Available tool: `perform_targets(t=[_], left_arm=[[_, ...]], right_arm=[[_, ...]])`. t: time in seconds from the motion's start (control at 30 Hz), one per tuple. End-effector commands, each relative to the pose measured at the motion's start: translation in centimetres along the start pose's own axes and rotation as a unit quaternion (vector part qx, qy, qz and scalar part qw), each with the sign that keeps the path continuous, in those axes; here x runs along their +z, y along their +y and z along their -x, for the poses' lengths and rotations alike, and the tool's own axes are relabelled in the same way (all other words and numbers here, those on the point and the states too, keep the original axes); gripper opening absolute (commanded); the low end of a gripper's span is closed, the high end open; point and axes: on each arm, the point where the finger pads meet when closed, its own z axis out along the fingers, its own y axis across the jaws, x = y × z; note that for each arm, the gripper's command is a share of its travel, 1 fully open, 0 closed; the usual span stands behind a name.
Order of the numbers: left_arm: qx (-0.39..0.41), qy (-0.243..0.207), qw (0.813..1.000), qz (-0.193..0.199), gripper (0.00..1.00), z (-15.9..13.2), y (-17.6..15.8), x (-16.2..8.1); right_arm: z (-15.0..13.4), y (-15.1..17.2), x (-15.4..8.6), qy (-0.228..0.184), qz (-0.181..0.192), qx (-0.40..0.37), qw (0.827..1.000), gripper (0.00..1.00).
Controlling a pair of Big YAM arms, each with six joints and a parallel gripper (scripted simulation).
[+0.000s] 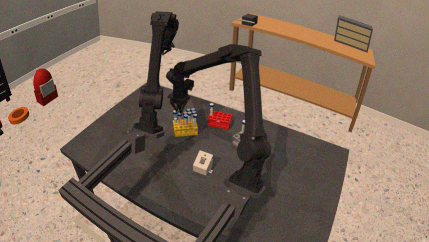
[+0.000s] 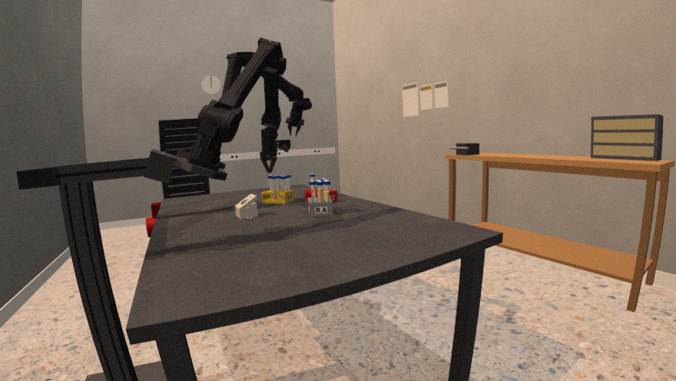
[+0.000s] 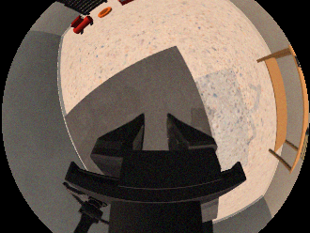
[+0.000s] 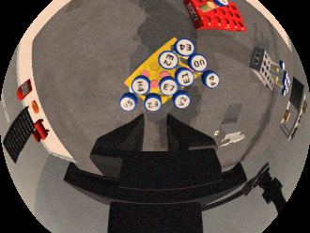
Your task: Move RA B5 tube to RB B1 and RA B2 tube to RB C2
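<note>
The yellow rack RB (image 1: 184,132) (image 2: 277,200) (image 4: 139,72) holds several upright blue-capped tubes, some with lettered caps. The grey rack RA (image 1: 236,137) (image 2: 312,211) (image 4: 266,67) also holds several blue-capped tubes; in the top view the right arm hides much of it. My right gripper (image 1: 179,110) (image 2: 268,169) (image 4: 155,117) points down above RB's tubes, fingers partly apart, with nothing between them. My left gripper (image 2: 294,133) (image 3: 156,115) hangs high, away from both racks, partly open and empty. The pale DONE box (image 1: 201,167) (image 2: 246,210) has a dark lamp (image 1: 204,155).
A red rack (image 1: 218,123) (image 4: 207,20) stands between RB and RA, behind them, with a blue-capped tube (image 1: 211,110) upright in its corner. Close-set tall tubes crowd RB under my right fingers. The DONE box sits between the two arm bases.
</note>
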Motion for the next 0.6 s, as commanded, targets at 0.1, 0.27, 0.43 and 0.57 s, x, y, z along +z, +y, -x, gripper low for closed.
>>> perform_targets(t=[0.1,0.27,0.43,0.57], left_arm=[[-0.007,-0.015,1.000,-0.011,0.30,1.5,-0.5,-1.3],[-0.007,-0.015,1.000,-0.011,0.30,1.5,-0.5,-1.3],[-0.007,-0.015,1.000,-0.011,0.30,1.5,-0.5,-1.3],[-0.007,-0.015,1.000,-0.011,0.30,1.5,-0.5,-1.3]], right_arm=[[2.5,1.8,-4.6,-0.016,0.029,0.020,0.999,0.30],[1.7,2.3,-6.4,-0.016,0.033,0.011,0.999,0.30],[1.3,2.5,-7.3,-0.014,0.030,0.009,0.999,0.30],[1.4,2.5,-8.6,-0.016,0.034,0.011,0.999,0.30]])
